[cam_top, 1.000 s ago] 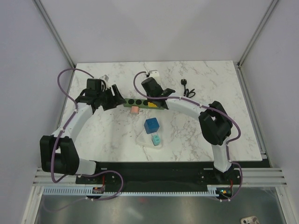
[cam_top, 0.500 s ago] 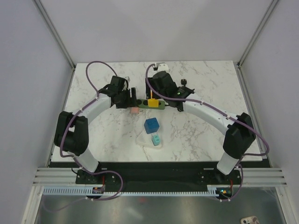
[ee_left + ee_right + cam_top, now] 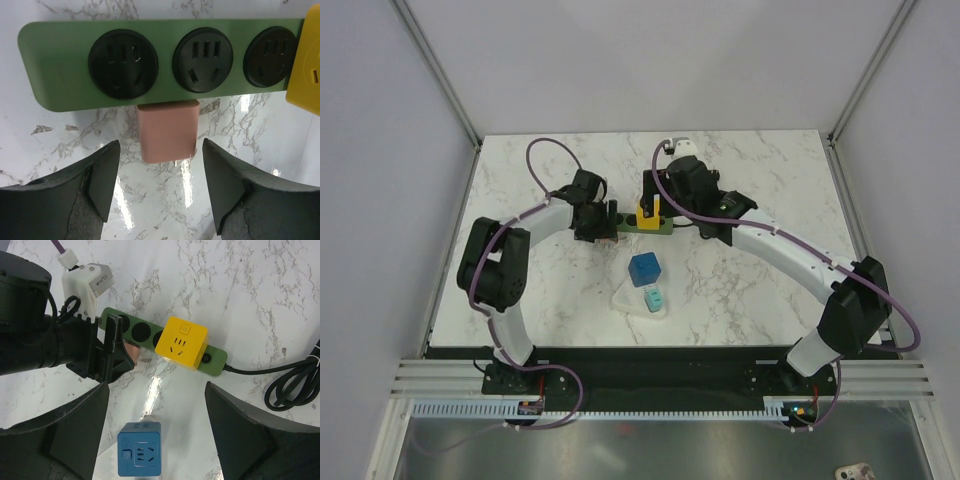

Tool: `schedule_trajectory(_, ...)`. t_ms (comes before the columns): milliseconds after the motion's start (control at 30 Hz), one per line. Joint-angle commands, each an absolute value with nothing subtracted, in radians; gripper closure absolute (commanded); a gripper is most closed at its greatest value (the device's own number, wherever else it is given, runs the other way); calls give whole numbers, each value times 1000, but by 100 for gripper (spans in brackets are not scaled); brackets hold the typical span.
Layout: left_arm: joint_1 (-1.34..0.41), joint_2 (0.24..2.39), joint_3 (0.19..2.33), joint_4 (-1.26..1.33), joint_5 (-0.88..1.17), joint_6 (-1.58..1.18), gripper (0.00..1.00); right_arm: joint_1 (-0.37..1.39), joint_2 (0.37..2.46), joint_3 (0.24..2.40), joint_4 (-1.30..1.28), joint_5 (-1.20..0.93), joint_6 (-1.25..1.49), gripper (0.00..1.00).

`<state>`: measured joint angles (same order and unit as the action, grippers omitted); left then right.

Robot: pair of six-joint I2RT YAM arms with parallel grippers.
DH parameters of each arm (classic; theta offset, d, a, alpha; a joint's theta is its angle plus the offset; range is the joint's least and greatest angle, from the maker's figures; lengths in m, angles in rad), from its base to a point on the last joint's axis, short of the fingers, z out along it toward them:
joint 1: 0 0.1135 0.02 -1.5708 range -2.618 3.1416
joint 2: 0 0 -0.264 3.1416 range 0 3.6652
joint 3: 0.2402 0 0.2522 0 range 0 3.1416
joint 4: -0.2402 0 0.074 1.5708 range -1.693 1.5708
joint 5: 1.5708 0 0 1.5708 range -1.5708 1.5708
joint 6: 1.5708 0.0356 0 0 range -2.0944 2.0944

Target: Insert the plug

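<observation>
A yellow cube plug sits on the right end of the green power strip, over one of its sockets. My right gripper hangs open above it, fingers wide and holding nothing. In the top view the yellow plug lies just below the right gripper. A pink plug lies on the table against the strip's near edge. The left gripper is open, one finger on each side just short of the pink plug. Three sockets are bare.
A blue cube socket and a teal one on a white sheet lie nearer the bases. The strip's black cable coils at the right.
The right gripper has opened and let go of the yellow plug, which stays on the strip. The left arm has swung right, bringing its open gripper to the pink plug.
</observation>
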<state>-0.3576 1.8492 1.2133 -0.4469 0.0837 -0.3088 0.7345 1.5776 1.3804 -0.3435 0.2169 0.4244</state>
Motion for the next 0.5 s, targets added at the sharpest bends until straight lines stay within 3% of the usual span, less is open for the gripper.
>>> schedule_trajectory(0, -370, 1871, 1276, -408, 92, -285, 27, 732, 1542, 1362, -291, 193, 443, 15)
schedule_trajectory(100, -370, 1907, 1293, -429, 78, -296, 30, 732, 1546, 1345, -281, 180, 452, 15)
schedule_trajectory(233, -370, 1916, 1293, -445, 92, -324, 43, 732, 1529, 1315, -273, 178, 465, 15)
schedule_trajectory(467, -364, 1818, 1287, -469, 188, -411, 85, 733, 1476, 1220, -186, 131, 494, 16)
